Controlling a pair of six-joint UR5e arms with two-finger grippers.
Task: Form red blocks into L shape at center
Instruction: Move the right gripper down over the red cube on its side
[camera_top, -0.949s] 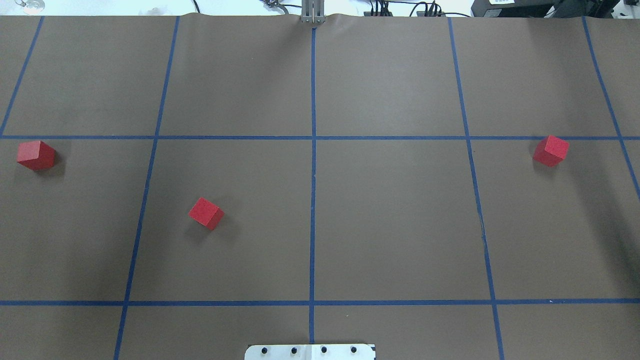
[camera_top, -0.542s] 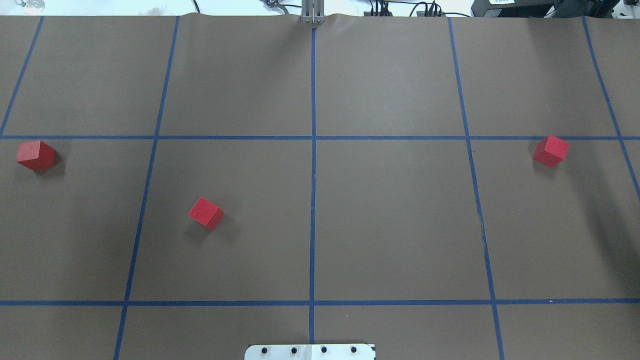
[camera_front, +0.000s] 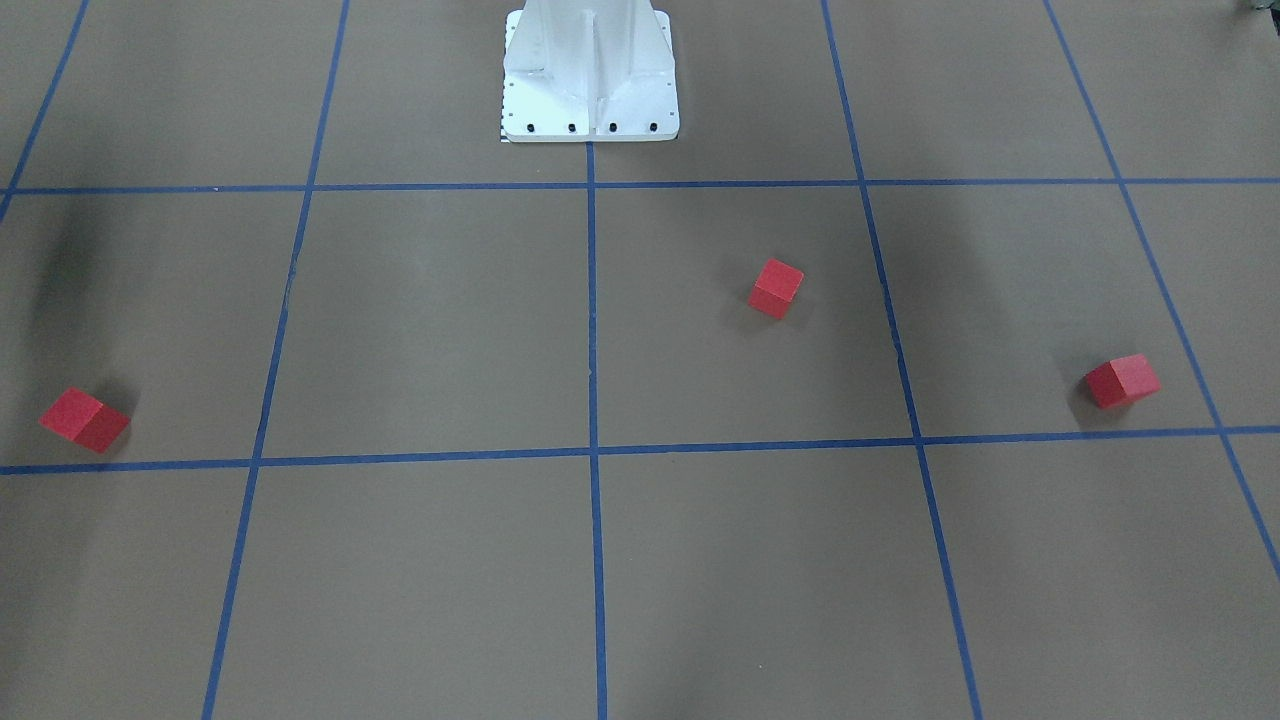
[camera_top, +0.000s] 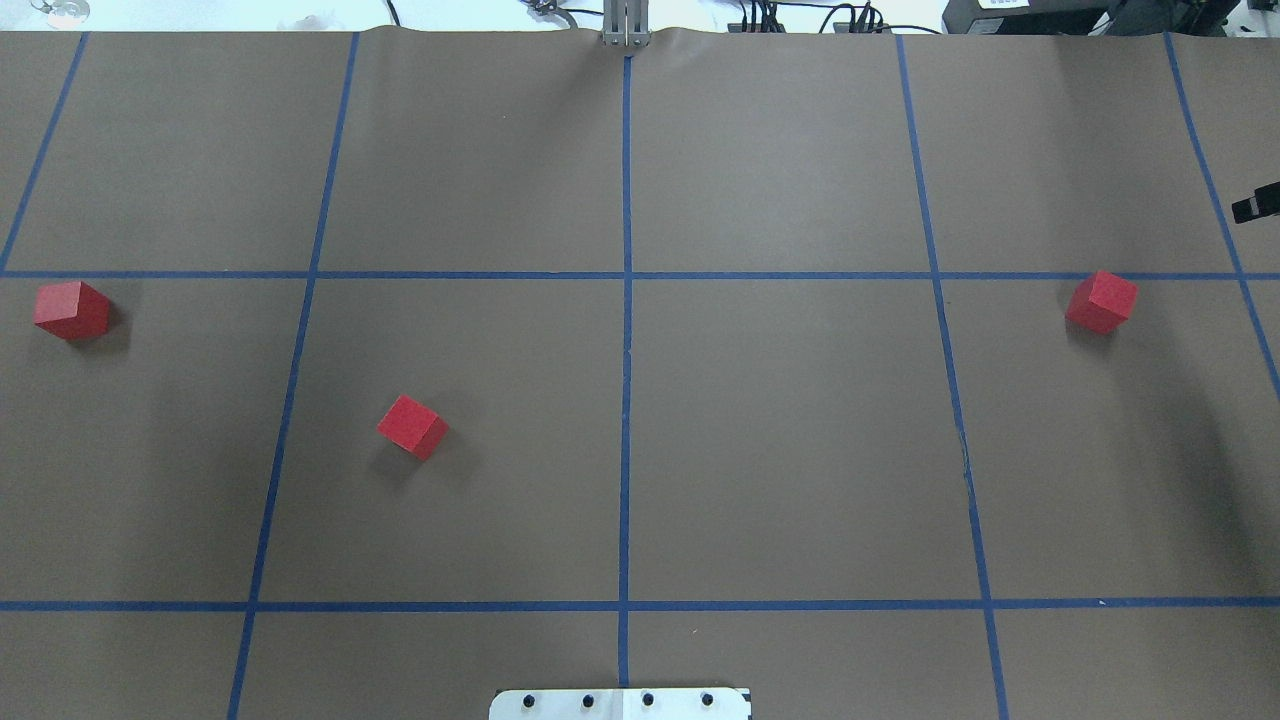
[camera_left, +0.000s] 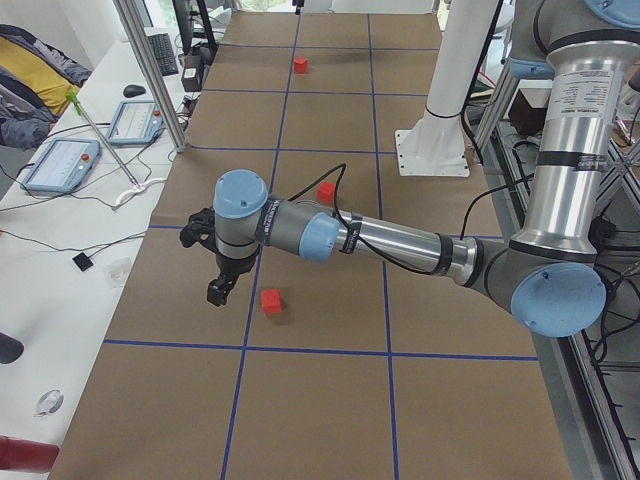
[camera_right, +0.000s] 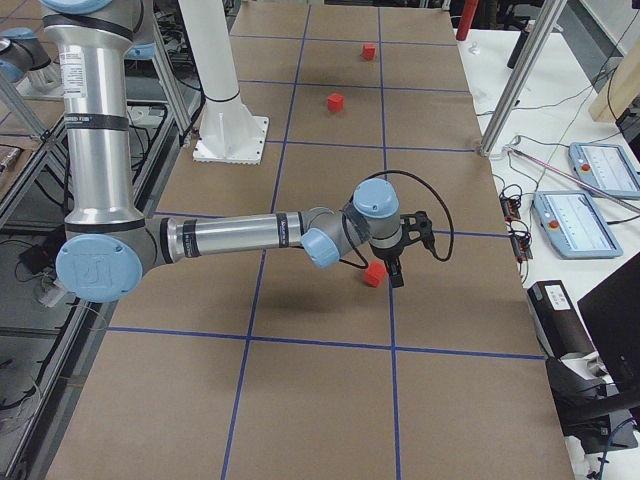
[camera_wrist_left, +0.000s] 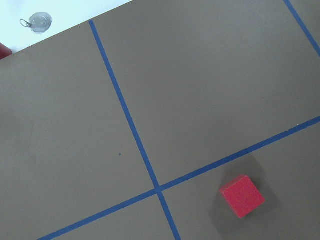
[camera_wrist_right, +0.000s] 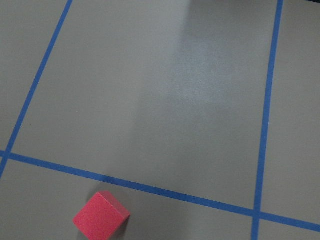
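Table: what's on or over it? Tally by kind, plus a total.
red blocks: 3
robot arms: 2
white base: 1
Total: 6

Even bright overhead light, soft shadows, sharp, no glare.

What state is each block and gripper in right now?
Matte red cube at far left: resting on brown table, ungrasped.
Red cube nearer centre: resting, ungrasped.
Red cube at far right: resting, ungrasped.
Left gripper: hovers beside far-left cube; fingers open or shut, cannot tell.
Right gripper: hovers near far-right cube; fingers, cannot tell.
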